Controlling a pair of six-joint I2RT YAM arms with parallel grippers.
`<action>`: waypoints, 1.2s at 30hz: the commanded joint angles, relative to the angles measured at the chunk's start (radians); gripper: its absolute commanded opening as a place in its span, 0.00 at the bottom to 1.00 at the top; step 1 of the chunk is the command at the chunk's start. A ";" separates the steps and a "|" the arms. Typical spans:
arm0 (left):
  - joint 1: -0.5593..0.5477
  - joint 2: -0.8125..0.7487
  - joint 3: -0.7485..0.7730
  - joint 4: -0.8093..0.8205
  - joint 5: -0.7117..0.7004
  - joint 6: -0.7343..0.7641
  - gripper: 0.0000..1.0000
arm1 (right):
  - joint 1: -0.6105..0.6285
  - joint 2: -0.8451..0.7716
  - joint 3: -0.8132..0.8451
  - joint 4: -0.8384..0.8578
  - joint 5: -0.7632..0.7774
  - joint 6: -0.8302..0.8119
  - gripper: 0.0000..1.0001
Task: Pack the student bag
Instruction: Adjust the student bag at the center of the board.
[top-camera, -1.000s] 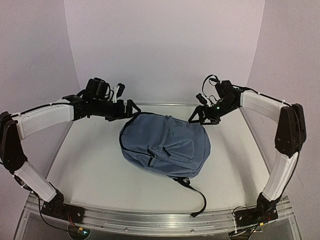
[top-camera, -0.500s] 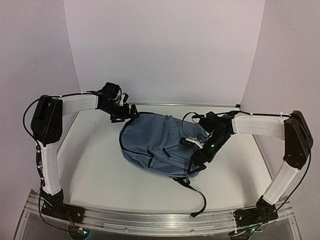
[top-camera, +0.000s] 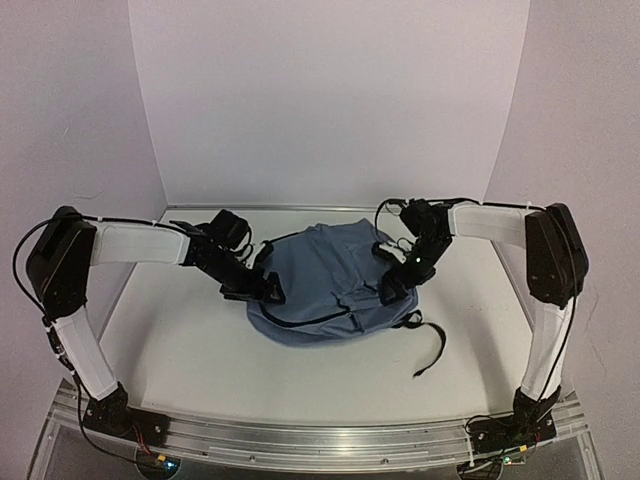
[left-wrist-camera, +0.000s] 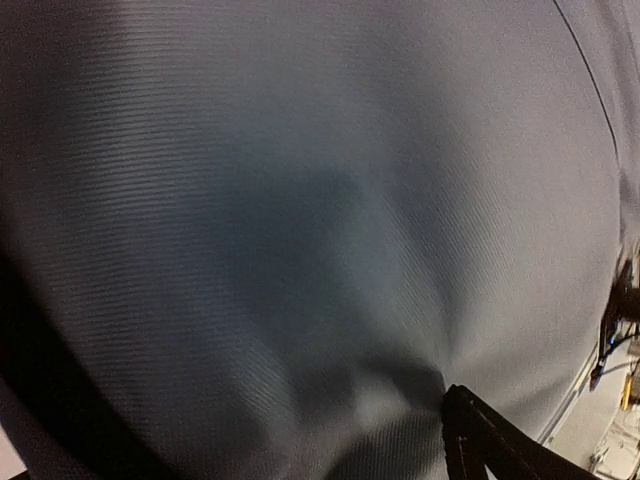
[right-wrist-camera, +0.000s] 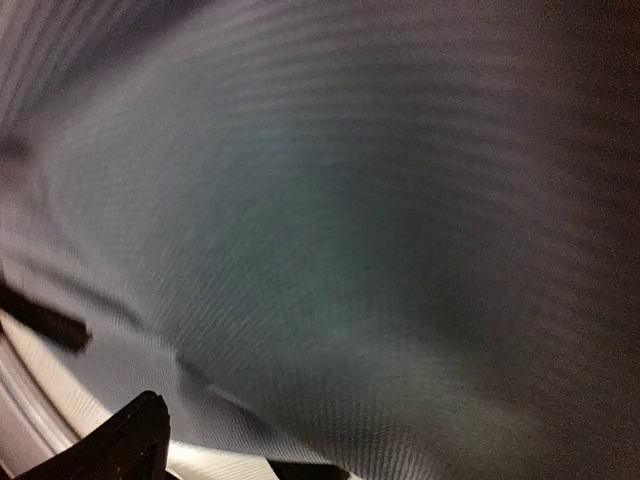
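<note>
Fabric fills both wrist views, leaving the left gripper (top-camera: 265, 290) unreadable as to grip; the right gripper (top-camera: 392, 287) is spread wide, the student bag (top-camera: 325, 270) touching between them

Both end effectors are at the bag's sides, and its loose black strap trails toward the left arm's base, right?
No. In the top external view the strap trails from the student bag toward the right arm's base, not the left.

No legible text or markings.

A white table (top-camera: 170, 330) carries the slate-blue student bag (top-camera: 320, 270), its black strap (top-camera: 433, 350) trailing right.
</note>
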 joint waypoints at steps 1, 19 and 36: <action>-0.174 -0.135 -0.063 0.010 0.075 -0.049 0.93 | -0.036 0.101 0.222 0.083 0.102 0.067 0.98; 0.184 -0.067 0.249 0.016 0.035 -0.059 1.00 | -0.137 -0.139 0.000 0.074 -0.122 0.264 0.98; -0.064 0.015 0.054 0.167 0.186 -0.098 0.70 | -0.117 0.126 0.101 0.080 -0.141 0.199 0.98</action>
